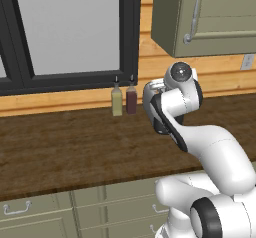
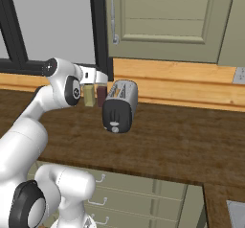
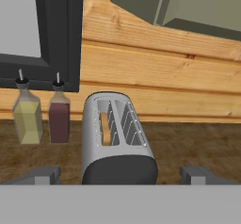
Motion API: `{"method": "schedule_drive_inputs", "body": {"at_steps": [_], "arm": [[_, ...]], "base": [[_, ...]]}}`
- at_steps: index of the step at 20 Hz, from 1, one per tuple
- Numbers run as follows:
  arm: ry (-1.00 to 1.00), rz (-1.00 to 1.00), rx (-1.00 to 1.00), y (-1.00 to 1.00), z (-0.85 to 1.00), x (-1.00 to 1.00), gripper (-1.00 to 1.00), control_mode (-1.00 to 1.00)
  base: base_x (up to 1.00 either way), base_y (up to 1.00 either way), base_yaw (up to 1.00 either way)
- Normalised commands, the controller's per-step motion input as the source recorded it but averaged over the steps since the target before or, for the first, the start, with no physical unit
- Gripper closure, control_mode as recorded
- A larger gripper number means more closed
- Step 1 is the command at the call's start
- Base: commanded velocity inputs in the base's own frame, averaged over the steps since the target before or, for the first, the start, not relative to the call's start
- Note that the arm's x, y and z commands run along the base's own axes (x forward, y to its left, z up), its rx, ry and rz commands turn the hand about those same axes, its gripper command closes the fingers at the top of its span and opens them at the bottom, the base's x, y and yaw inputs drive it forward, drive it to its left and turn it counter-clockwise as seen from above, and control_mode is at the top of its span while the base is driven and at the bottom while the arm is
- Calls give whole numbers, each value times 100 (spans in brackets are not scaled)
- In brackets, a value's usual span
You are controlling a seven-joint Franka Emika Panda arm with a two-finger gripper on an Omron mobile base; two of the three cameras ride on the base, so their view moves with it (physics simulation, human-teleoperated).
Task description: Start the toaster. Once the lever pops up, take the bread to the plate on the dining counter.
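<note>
The toaster stands on the wooden worktop with free surface in front and to its right. Two bottles stand just beside it on the left, and the wall is close behind.

arm: white, dark joints, rises from the base, folds at the elbow, reaches forward over the counter
wrist: bent level, hand aimed at the back edge of the counter
gripper: jaws spread wide, nothing between them
fingertips: two dark tips low in hand view, far apart
hand in right base view: looks partly hidden, finger detail unclear
</note>
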Motion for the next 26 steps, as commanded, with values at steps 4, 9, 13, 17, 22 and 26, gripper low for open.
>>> {"method": "schedule_drive_inputs", "body": {"at_steps": [4,9,13,17,22,26], "arm": [[0,0,0,0,0,0,-100,-100],[0,0,0,0,0,0,-100,-100],[0,0,0,0,0,0,-100,-100],[0,0,0,0,0,0,-100,-100],[0,0,0,0,0,0,-100,-100],[0,0,0,0,0,0,-100,-100]], "base": [[0,0,0],[0,0,0],[0,0,0],[0,0,0],[0,0,0],[0,0,0]]}}
